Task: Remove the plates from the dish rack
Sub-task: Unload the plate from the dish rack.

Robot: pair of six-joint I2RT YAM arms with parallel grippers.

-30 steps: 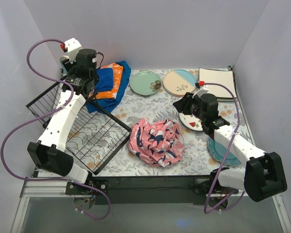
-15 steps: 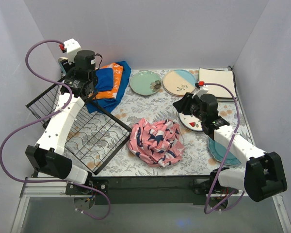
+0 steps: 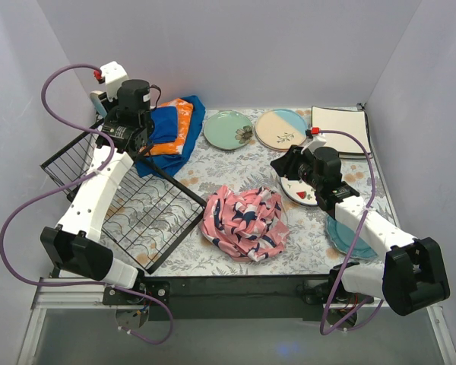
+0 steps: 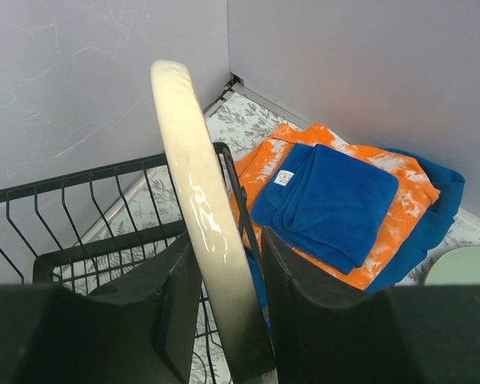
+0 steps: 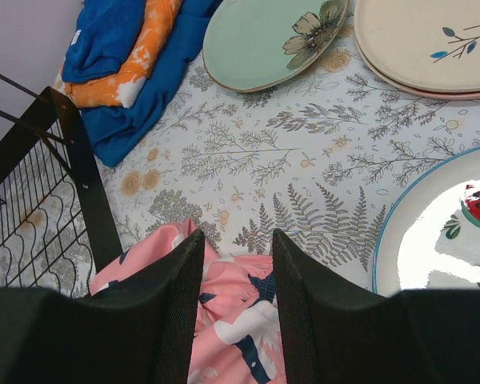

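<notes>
Upright plate (image 4: pixel 194 184): cream rim, standing on edge and leaning slightly. It sits above the far end of the dish rack (image 3: pixel 148 209), towards the far left corner of the table (image 3: pixel 247 163).
Left gripper (image 4: pixel 226 276): my two fingers (image 4: pixel 172 308) are closing around the rim of the upright plate, one on each face.
Dish rack: black wire, lying along the left edge of the table. Its near corner is close to the near edge.
Mint green plate (image 3: pixel 228 129): flat at the far edge, near the middle.
Cream-and-blue plate (image 3: pixel 281 129): flat at the far edge, just beside the mint green plate on its right.
Cream square plate (image 3: pixel 340 122): in the far right corner.
White plate with red marks (image 3: pixel 300 194): flat towards the right edge, partly under my right arm.
Teal plate (image 3: pixel 348 237): near the right edge, towards the near right corner, partly hidden by my right arm.
Right gripper (image 5: pixel 236 264): fingers spread apart with nothing between them, above the table beside the pink patterned cloth (image 3: pixel 243 223).
Blue-orange cloths (image 3: pixel 171 129): folded at the far edge, just beside the far end of the rack.
</notes>
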